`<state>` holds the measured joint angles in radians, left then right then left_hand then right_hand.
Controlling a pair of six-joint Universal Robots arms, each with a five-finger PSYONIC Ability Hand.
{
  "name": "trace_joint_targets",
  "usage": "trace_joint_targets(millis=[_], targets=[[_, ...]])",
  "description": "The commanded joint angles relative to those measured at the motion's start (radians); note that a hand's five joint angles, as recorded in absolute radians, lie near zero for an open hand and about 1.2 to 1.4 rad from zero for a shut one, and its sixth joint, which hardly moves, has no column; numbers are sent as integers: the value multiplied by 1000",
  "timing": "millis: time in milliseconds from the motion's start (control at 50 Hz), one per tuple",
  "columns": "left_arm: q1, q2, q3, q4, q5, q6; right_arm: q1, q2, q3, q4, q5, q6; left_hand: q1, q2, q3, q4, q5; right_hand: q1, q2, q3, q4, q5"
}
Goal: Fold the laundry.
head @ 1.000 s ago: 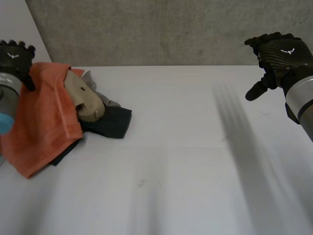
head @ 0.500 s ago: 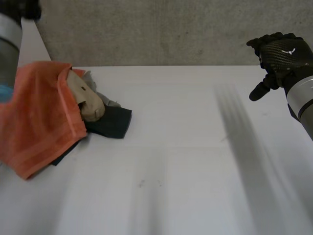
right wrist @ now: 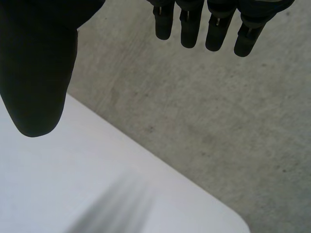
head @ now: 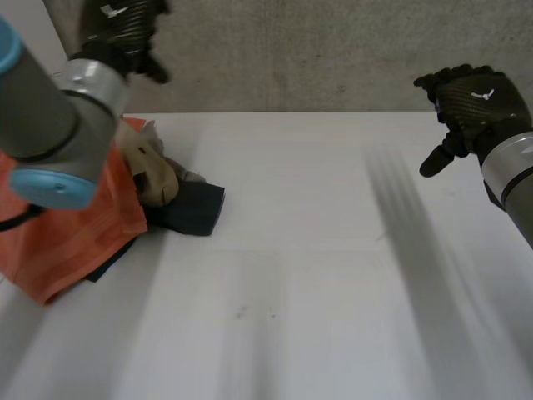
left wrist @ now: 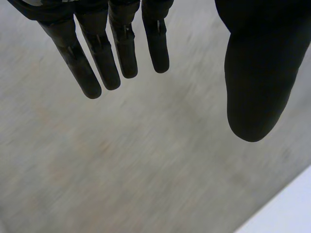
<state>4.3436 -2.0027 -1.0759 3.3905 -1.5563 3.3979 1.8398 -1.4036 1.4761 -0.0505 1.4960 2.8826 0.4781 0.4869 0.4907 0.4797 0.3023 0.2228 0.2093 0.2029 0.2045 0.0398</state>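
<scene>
1. The laundry lies in a heap at the left of the frame on the white worktop (head: 316,267): an orange towel (head: 75,237), a beige cloth (head: 151,173) and a dark cloth (head: 196,208).
2. The orange towel's long axis runs from the upper left down to the lower left, and its lower corner points at the bottom-left of the frame. The left arm (head: 58,125) covers part of it.
3. The dark cloth lies under the beige one, with a corner pointing right toward the middle of the worktop.
4. The left hand (head: 123,25) is raised at the upper left, clear of the heap. Its fingers (left wrist: 97,63) are straight, spread from the thumb and hold nothing.
5. The right hand (head: 470,96) hangs at the upper right, well apart from the laundry, its fingers loose and empty.
</scene>
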Motion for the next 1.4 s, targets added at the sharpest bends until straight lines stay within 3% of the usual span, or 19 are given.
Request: trace_joint_targets(millis=[20, 140, 240, 480, 560, 720, 860, 960, 1020, 1160, 1220, 1300, 1400], targets=[[192, -4, -27, -49, 19, 40, 1, 52, 0, 1, -25, -2, 52, 44, 40, 51, 54, -48, -35, -28, -30, -40], [355, -117, 23, -92, 198, 46, 1, 74, 0, 0, -25, -2, 210, 201, 198, 209, 212, -48, -35, -28, -30, -40], [381, -202, 79, -97, 286, 50, 4, 80, 1, 0, -25, -2, 279, 270, 266, 277, 280, -48, -35, -28, -30, -40], [383, -258, 102, -100, 295, 170, 6, 94, 1, -3, -25, -3, 314, 305, 301, 312, 315, -48, -35, -28, -30, -40], [384, -280, 105, -106, 297, 175, 6, 116, 1, -3, -25, -9, 399, 390, 386, 397, 400, -48, -35, -28, -30, -40], [387, -295, 125, -128, 289, 184, 12, 127, 3, 0, -19, -43, 918, 909, 905, 916, 919, -48, -35, -28, -30, -40], [380, -268, 178, -128, 191, 181, 9, 126, 1, 0, -20, -43, 918, 909, 906, 917, 919, -48, -35, -28, -30, -40], [318, -171, 281, -135, 78, 158, 1, 121, -2, -3, -22, -42, 918, 909, 906, 917, 919, -48, -35, -28, -30, -40], [259, -107, 330, -137, 76, 112, 0, 115, -3, -3, -22, -40, 918, 909, 906, 917, 919, -48, -35, -28, -30, -40], [62, 28, 464, -163, 78, -133, -2, 109, -10, -3, -22, -40, 918, 909, 906, 917, 919, -48, -35, -28, -30, -40], [-10, 35, 481, -166, 78, -178, -4, 103, -17, -3, -19, -39, 918, 909, 906, 917, 919, -48, -35, -28, -30, -40], [-177, 4, 482, -158, 74, -193, -14, 103, -28, -3, -17, -39, 918, 909, 906, 917, 919, -48, -35, -28, -30, -40], [-207, -87, 461, -174, 58, -189, -30, 103, -33, 1, -20, -42, 918, 909, 906, 917, 919, -48, -35, -28, -30, -40]])
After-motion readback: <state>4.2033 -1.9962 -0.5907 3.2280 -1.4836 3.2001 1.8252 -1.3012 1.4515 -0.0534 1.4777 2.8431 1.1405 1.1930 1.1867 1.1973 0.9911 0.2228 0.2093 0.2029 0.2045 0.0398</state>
